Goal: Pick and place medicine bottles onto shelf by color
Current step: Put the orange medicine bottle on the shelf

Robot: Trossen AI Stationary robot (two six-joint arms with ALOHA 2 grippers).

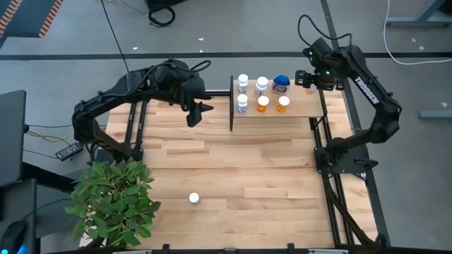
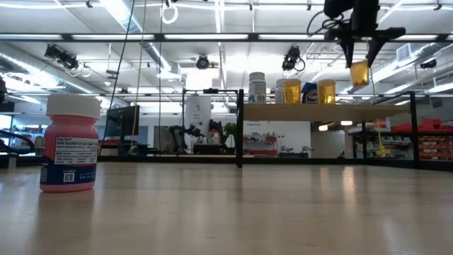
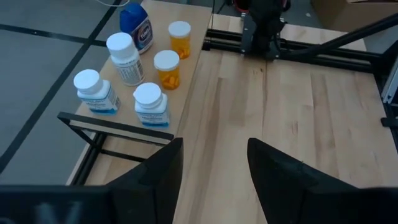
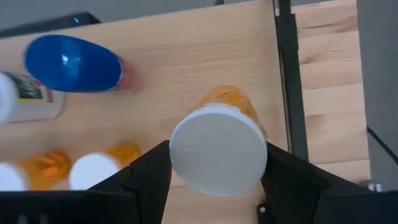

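Six bottles (image 1: 262,87) on the shelf (image 1: 304,108), one (image 1: 194,199) near the plant (image 1: 113,201).

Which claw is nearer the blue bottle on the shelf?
Right. The right claw, gripping an orange bottle, hovers just beside the blue bottle; the left claw sits open beyond the shelf's opposite end.

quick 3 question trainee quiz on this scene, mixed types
1. True or false: the right pincer grips an orange bottle.
2. How many bottles stand on the shelf? A) three B) six C) nine
3. Fill in: the bottle alone on the table has a ____ body in the low view.

Key: 1 true; 2 B; 3 pink. The left pincer is open, holding nothing.
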